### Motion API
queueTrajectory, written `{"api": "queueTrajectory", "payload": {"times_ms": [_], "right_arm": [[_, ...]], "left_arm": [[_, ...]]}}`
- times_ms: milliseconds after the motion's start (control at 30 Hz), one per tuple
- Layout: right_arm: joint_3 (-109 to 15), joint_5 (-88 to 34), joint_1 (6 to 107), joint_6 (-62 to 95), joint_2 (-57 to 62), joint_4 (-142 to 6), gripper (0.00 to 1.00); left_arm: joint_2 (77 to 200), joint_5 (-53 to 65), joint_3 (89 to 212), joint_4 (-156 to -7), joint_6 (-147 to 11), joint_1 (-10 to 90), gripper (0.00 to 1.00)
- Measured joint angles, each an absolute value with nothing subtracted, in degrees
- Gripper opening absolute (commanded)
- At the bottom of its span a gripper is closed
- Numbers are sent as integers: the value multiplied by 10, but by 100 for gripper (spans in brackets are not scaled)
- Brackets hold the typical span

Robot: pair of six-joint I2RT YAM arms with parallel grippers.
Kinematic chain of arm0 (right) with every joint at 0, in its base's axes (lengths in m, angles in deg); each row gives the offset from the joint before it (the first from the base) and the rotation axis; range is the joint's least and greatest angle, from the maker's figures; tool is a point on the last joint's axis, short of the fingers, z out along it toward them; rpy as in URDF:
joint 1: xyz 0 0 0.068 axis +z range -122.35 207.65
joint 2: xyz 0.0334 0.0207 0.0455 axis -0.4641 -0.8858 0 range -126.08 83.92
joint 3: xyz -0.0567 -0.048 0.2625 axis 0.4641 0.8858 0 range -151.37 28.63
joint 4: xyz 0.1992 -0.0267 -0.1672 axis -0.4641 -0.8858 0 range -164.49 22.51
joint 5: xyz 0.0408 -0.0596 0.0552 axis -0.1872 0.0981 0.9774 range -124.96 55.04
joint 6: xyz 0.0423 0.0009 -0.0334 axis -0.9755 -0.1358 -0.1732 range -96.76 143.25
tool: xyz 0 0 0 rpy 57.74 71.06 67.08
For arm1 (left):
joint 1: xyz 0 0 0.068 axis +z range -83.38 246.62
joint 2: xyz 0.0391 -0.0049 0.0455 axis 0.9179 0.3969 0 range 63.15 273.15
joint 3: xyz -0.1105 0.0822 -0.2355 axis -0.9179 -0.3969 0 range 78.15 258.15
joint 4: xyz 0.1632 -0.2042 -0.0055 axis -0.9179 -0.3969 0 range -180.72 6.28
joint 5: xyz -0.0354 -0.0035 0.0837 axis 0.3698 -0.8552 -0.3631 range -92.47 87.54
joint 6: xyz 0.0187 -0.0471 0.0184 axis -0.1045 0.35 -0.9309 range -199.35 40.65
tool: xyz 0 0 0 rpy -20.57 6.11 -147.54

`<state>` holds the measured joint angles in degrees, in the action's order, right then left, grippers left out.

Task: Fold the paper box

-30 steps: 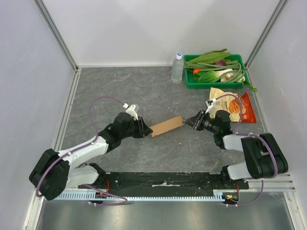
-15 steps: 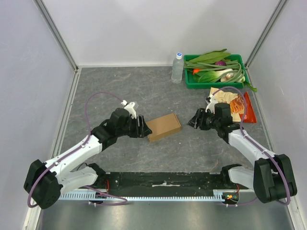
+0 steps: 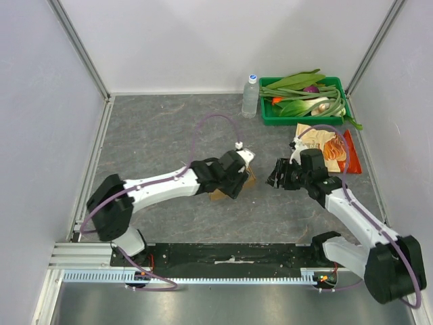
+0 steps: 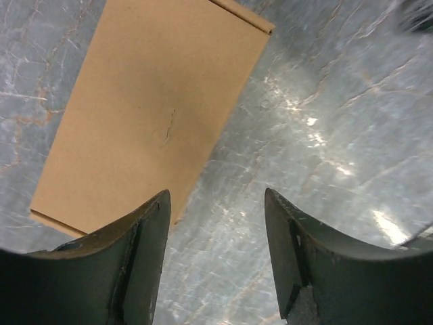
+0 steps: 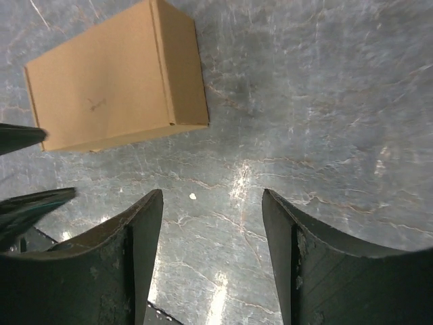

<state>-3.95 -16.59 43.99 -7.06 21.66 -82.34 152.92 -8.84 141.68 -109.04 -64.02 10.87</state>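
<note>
The paper box lies flat on the grey table, between my two arms. It looks like a shut little carton. I see a flat top, one side wall and sharp corners. No flaps stick out.

In the left wrist view, one thin edge runs along one end of the top. It may be a tucked lid, but I cannot tell if it is pushed all the way in. So I think the folding is nearly done, maybe all done. What may be left is a check that both ends are shut tight.

My left gripper hangs right over the box. Its two fingers stand wide apart, and there is nothing between them. My right gripper is just beside the box, on its right. It is wide open too and holds nothing.

Farther from the box, to its right, lies an orange snack bag. Behind the box, well apart from it, stand a water bottle and a green tray of vegetables.
</note>
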Motion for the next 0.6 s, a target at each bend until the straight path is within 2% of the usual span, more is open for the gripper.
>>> {"api": "queueTrajectory", "payload": {"times_ms": [300, 600], "right_arm": [[-55, -190, 440, -65, 328, -869, 69], [-46, -190, 440, -61, 372, -893, 69]], "left_arm": [[1701, -252, 1538, -1145, -730, 36, 66], [1748, -343, 1584, -1154, -734, 26, 63]]}}
